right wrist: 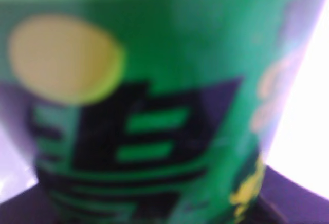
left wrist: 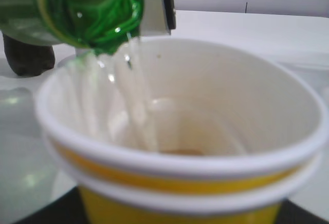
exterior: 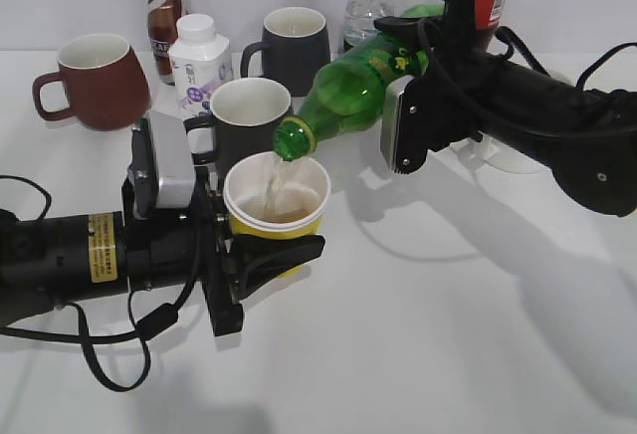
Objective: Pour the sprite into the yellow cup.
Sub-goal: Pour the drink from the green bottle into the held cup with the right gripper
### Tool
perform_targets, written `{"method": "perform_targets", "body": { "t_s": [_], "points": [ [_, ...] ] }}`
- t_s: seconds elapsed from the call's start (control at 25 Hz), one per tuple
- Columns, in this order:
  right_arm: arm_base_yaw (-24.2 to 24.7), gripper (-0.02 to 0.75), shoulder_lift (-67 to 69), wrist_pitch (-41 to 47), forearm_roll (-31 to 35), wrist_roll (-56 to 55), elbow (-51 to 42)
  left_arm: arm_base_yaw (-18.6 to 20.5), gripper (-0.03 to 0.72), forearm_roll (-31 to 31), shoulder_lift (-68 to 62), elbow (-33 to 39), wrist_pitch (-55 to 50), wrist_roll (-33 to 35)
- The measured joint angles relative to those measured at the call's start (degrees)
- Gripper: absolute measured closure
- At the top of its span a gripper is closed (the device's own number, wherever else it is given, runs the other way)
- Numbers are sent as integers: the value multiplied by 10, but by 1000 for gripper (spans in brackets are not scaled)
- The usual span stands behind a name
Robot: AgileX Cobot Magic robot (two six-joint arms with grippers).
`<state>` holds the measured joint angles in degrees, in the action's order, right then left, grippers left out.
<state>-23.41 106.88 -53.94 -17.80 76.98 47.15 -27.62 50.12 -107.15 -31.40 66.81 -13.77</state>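
Blurring sprite (right wrist: 154, 106) label, lettering unreadable

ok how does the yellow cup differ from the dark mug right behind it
The yellow cup is handleless, yellow outside, and clamped in the left gripper; the dark mug has a handle and stands free on the table. Sprite streams into the cup; nothing enters the mug. Both are upright with white interiors.

The sprite (exterior: 360, 84) is being shown as translucent green, its label (right wrist: 139, 131) green with dark block shapes and a yellow disc; the yellow cup (exterior: 277, 205) is being shown yellow outside, white inside and at the rim — a yellow band is being seen under the white rim (left wrist: 180, 165); a brown-red mug (exterior: 92, 81), two dark grey mugs (exterior: 294, 48) and a white table (exterior: 448, 334) are being shown behind and below.
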Motion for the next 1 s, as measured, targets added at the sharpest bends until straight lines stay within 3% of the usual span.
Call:
{"method": "perform_targets", "body": {
  "t_s": [1.0],
  "points": [
    [0, 342, 0, -2, 0, 5, 0, 0, 342, 0, 0, 0, -1, 0]
  ]
}}
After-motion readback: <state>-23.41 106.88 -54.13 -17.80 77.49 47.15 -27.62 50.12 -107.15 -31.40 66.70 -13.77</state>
